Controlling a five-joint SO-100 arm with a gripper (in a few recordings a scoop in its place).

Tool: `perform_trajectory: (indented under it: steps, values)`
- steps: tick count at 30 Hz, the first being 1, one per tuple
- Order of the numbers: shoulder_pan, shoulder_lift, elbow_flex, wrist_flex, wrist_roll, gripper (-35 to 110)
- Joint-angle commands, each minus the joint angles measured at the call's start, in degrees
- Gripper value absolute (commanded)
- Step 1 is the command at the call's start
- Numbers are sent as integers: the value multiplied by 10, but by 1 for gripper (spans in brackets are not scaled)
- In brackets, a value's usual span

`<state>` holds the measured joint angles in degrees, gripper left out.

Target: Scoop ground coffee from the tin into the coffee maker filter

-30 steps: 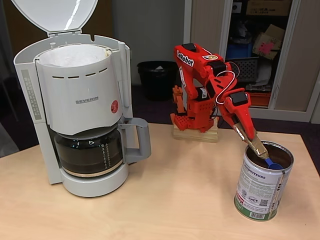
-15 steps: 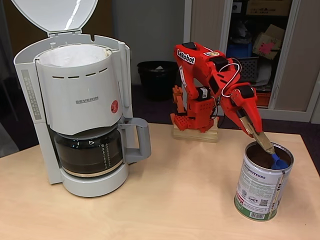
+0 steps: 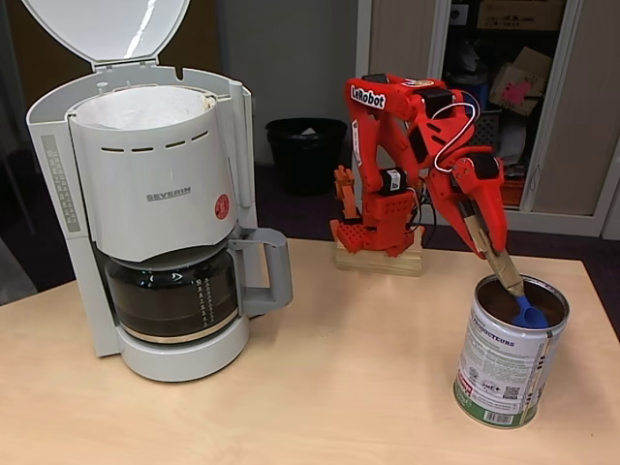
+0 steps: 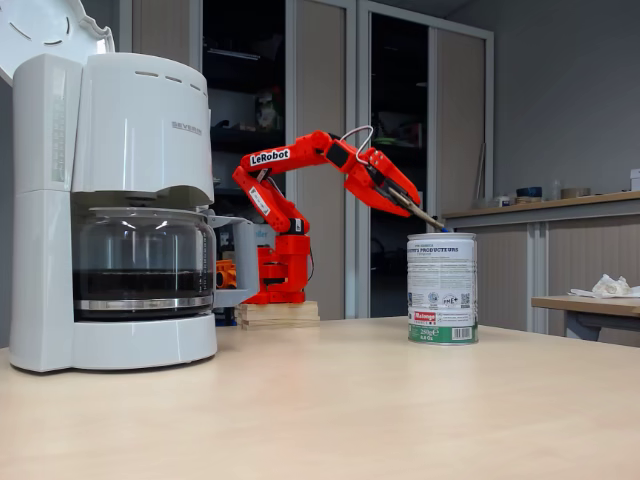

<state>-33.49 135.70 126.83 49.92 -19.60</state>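
The ground coffee lies as a dark brown mass inside the tin, which stands upright on the wooden table at about four o'clock in the fixed view from above. In the low side view the tin stands at about three o'clock from picture centre, well apart from the coffee maker. Its label is white with a green band at the base and a silver rim on top.

The red arm reaches down from its base at twelve o'clock towards the tin's mouth. The gripper is closed on the pale wooden handle of a scoop, whose blue bowl sits inside the tin at the five o'clock side of the opening, just at the surface of the powder. From the side the gripper slants down to the right, with the handle's tip meeting the rim of the tin.

The coffee maker stands at nine o'clock with its lid raised and a white paper filter showing in the open basket. A glass carafe holding dark liquid sits beneath it.
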Motion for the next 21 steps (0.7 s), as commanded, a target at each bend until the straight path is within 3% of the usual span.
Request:
perform_trajectory:
  steps: [1, 9, 21]
  values:
    - [-1, -27, -83, 60, -14, 0]
    - [-35, -122, -224, 167, -7, 0]
    - [7, -229, -320, 214, -267, 0]
